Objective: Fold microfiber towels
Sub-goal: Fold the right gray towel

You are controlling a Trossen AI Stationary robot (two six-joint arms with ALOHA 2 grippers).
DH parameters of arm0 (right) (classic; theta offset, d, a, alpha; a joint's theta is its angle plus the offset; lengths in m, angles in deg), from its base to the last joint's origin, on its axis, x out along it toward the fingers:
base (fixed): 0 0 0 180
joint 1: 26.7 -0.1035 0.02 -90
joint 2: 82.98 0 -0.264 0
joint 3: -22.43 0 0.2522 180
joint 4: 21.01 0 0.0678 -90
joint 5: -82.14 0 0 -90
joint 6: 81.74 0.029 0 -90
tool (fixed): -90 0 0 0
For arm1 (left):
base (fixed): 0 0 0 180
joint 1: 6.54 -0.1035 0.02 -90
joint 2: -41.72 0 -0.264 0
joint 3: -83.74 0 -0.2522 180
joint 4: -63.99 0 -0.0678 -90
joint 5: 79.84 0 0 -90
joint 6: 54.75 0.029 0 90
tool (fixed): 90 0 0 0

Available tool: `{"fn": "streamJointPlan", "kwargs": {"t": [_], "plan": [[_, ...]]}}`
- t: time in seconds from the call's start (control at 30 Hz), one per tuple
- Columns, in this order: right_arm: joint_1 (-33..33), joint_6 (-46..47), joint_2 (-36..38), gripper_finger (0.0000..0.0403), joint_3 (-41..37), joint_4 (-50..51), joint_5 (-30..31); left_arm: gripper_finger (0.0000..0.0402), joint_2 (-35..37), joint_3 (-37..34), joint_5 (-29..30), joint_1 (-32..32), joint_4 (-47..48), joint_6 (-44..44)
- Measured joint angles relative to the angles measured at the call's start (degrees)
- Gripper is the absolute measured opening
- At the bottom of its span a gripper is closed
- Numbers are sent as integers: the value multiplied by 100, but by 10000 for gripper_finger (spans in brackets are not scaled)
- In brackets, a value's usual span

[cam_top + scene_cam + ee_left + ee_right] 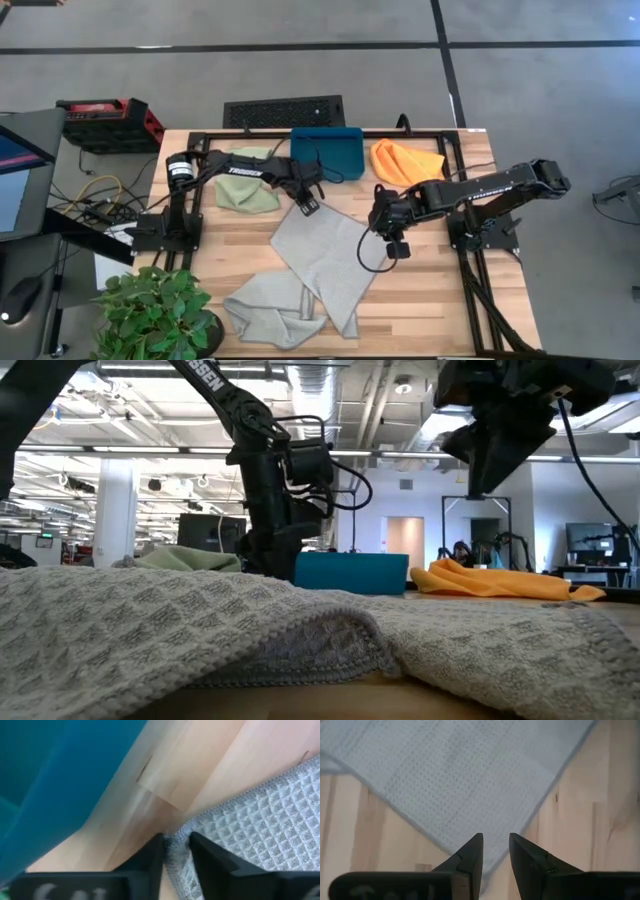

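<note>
Your wooden bench (420, 300) carries a flat grey towel (325, 255) at centre, a crumpled grey towel (265, 312) toward the near edge, and green towel (245, 192), teal tray (328, 150) and orange towel (405, 160) along the far edge. Your left gripper (176, 851) has its jaws closing on the flat towel's far corner. Your right gripper (496, 851) hovers above its right corner, jaws spread, holding nothing.

Both arms were matte black, built of slim tubular links with blocky joint housings. White lettering ran along the left arm's (240, 168) forearm and the right arm's (490, 186) upper link. Black cables looped loosely beside each wrist. Each tool, left tool (175, 851) and right tool (495, 848), carried two dark, wedge-shaped fingers tapering to narrow tips.
</note>
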Motion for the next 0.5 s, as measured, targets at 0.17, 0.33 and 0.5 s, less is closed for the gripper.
{"fn": "streamJointPlan", "kwargs": {"t": [0.17, 0.33, 0.5], "plan": [[61, 1020, 0, 117, 0, 170, -2, 9, -8, 13, 65, 11, -16, 179], [137, 1439, 0, 117, -240, -181, -1, 3, 86, 154, 96, 123, 108, 436], [532, 1595, -2, 117, -620, -762, -20, 2, 511, 274, -65, 390, 264, 809]]}}
